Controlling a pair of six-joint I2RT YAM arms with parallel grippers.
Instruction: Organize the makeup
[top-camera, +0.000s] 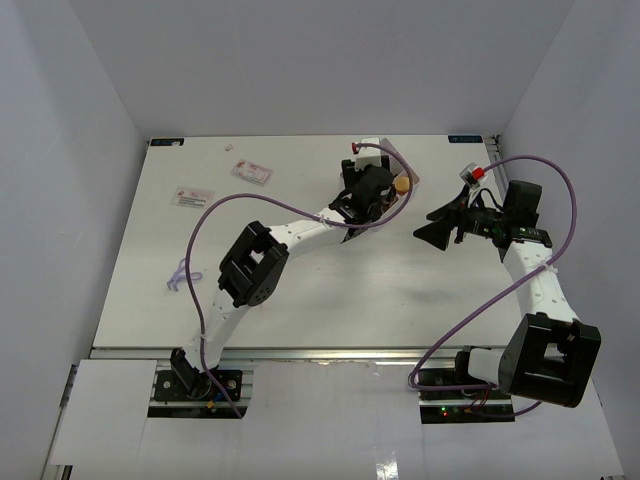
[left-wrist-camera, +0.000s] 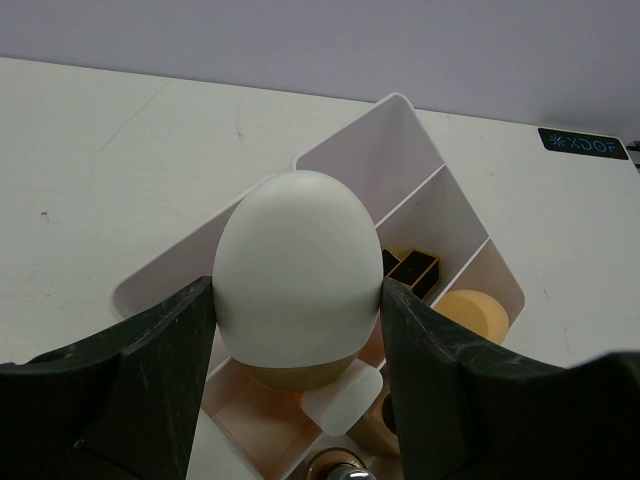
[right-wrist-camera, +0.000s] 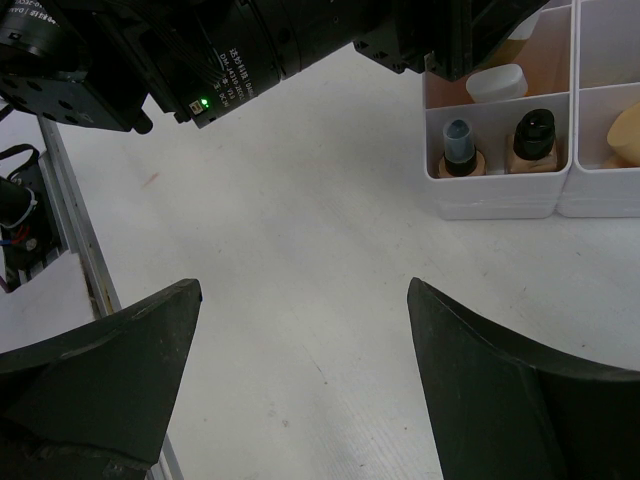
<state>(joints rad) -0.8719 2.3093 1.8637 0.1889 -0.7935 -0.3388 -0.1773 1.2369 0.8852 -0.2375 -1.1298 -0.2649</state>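
Makeup sponge (left-wrist-camera: 298, 260), white, was clamped in the left gripper (left-wrist-camera: 298, 305) above the box (left-wrist-camera: 395, 125); placing was in hand. Next move likely required lowering into a compartment, then release. Right gripper (right-wrist-camera: 303, 292) stood wide, empty.

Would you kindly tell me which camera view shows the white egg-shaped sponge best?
The left wrist view: the white egg-shaped sponge fills the frame, clamped in the left gripper. The top external view hides it under that gripper; the right wrist view shows only part of it.
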